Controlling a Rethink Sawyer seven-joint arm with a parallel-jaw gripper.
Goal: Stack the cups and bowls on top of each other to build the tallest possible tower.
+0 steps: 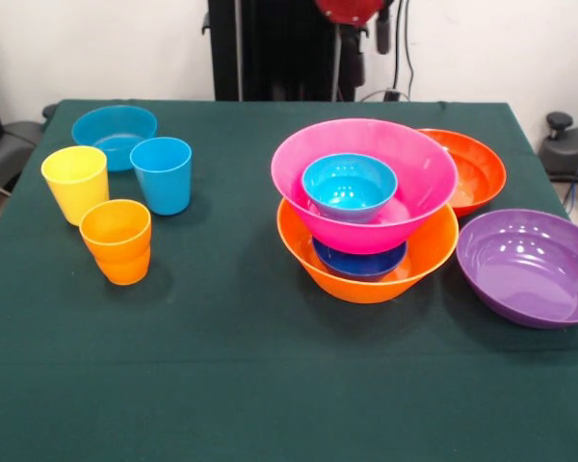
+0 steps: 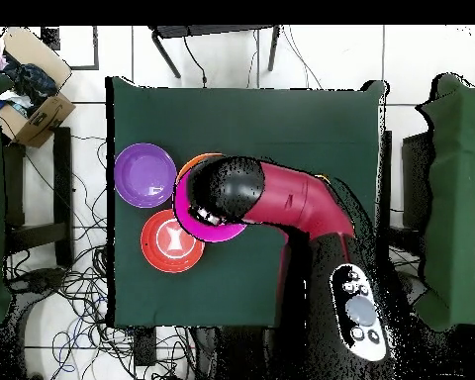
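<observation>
The arm point(image 2: 281, 198) is a thick glossy dark-red tube ending at 9 o'clock in a rounded black cap point(image 2: 227, 188). At 5 o'clock sits a black base with grey round buttons point(image 2: 360, 315).

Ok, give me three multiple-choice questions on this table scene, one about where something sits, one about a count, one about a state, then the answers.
1. Where does the small glossy teal plastic bowl sit?
A. Inside the large pink plastic bowl
B. Inside the wide purple plastic bowl
C. On the green tablecloth

2. How many plastic cups stand on the cloth?
A. One
B. Three
C. Five

3. How do the cups stand?
A. Upright, mouths up
B. Turned upside down
C. Lying on their sides

Answers: 1 A, the teal bowl rests in the pink bowl's hollow, above the large orange plastic bowl. 2 B, the yellow cup, the light blue cup and the ridged orange cup are there. 3 A, the front view shows every open mouth upward.
</observation>
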